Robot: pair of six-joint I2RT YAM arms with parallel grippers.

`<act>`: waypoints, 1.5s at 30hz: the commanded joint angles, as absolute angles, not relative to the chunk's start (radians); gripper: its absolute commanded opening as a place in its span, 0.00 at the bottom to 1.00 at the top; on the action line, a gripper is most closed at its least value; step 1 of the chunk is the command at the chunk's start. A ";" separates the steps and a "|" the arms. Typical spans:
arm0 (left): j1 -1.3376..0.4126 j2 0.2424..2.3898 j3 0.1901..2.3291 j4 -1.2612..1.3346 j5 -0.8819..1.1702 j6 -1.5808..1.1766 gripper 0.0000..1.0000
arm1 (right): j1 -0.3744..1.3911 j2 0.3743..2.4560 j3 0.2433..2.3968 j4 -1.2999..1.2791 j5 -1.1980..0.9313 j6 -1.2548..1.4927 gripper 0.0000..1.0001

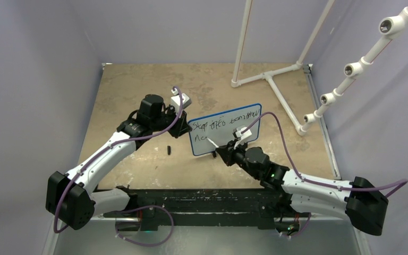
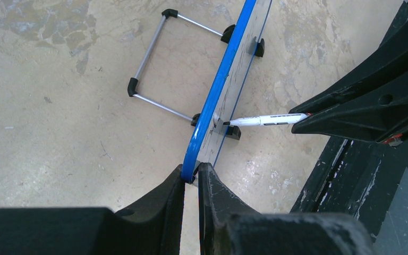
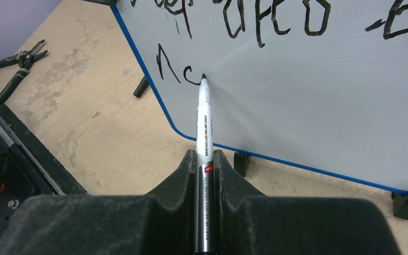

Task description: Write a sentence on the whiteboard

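Whiteboard (image 1: 228, 133): stands a little right of the middle of the table (image 1: 138, 95), face toward the near side, propped on small black feet (image 3: 241, 162) and a wire stand (image 2: 154, 64) behind it.
Sentence (image 3: 276, 21): one black line runs across the top of the board; a second line has two letters, low on the left.
Handling: probably a light, thin, stiff panel with a slick face. Pen pressure could tip or slide it, so it needs bracing at the blue rim, clear of the writing.
Left gripper (image 2: 191, 171): clamped on the board's left edge, one finger on each face.
Left arm pose: reaches from the near left corner, elbow bent, wrist turned right toward the board.
Marker (image 3: 204, 127): slim white barrel, tip touching the board at the end of the second letter.
Right gripper (image 3: 204, 154): clenched on the marker's barrel, well back from the tip.
Right arm pose: low and stretched from the near right, forearm angled left and far.
Elsewhere: pliers (image 3: 18, 61) lie near the table's near left edge.
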State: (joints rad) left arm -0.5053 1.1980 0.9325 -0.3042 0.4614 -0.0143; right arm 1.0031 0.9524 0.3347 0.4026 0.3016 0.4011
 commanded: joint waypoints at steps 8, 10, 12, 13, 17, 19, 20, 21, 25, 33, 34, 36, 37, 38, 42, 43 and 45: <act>-0.505 1.175 0.919 -0.278 0.497 -0.006 0.14 | 1.003 0.987 0.376 0.495 0.302 0.360 0.00; -0.505 1.176 0.919 -0.277 0.497 -0.006 0.14 | 1.003 0.983 0.376 0.502 0.302 0.361 0.00; -0.505 1.176 0.919 -0.278 0.497 -0.006 0.14 | 1.003 0.979 0.377 0.505 0.303 0.359 0.00; -0.505 1.177 0.920 -0.278 0.497 -0.006 0.14 | 1.003 0.979 0.379 0.503 0.303 0.358 0.00; -0.505 1.177 0.919 -0.278 0.497 -0.006 0.14 | 1.003 0.958 0.373 0.497 0.296 0.358 0.00; -0.505 1.176 0.920 -0.276 0.497 -0.006 0.15 | 1.003 0.920 0.362 0.492 0.291 0.360 0.00; -0.505 1.177 0.920 -0.276 0.497 -0.006 0.15 | 1.003 0.905 0.357 0.488 0.294 0.360 0.00; -0.505 1.177 0.920 -0.276 0.497 -0.007 0.15 | 1.003 0.892 0.352 0.484 0.299 0.362 0.00; -0.505 1.178 0.919 -0.275 0.499 -0.007 0.15 | 1.003 0.892 0.356 0.456 0.320 0.359 0.00; -0.504 1.180 0.919 -0.274 0.502 -0.009 0.15 | 1.003 0.950 0.359 0.456 0.337 0.370 0.00; -0.505 1.180 0.920 -0.274 0.502 -0.009 0.15 | 1.003 0.954 0.359 0.443 0.346 0.378 0.00; -0.505 1.180 0.919 -0.274 0.501 -0.008 0.15 | 1.003 0.963 0.362 0.426 0.361 0.389 0.00; -0.505 1.180 0.919 -0.274 0.502 -0.008 0.15 | 1.003 0.965 0.362 0.419 0.366 0.394 0.00; -0.505 1.180 0.920 -0.275 0.502 -0.008 0.15 | 1.003 0.965 0.361 0.413 0.367 0.399 0.00; -0.505 1.178 0.919 -0.275 0.502 -0.008 0.15 | 1.003 0.963 0.348 0.399 0.363 0.420 0.00; -0.505 1.178 0.919 -0.275 0.502 -0.008 0.15 | 1.003 0.960 0.344 0.393 0.360 0.425 0.00; -0.505 1.177 0.919 -0.275 0.503 -0.008 0.15 | 1.003 0.954 0.336 0.383 0.357 0.434 0.00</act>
State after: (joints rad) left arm -0.5041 1.1980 0.9287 -0.3000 0.4686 -0.0143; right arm 1.0073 0.9577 0.3389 0.4099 0.3061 0.4046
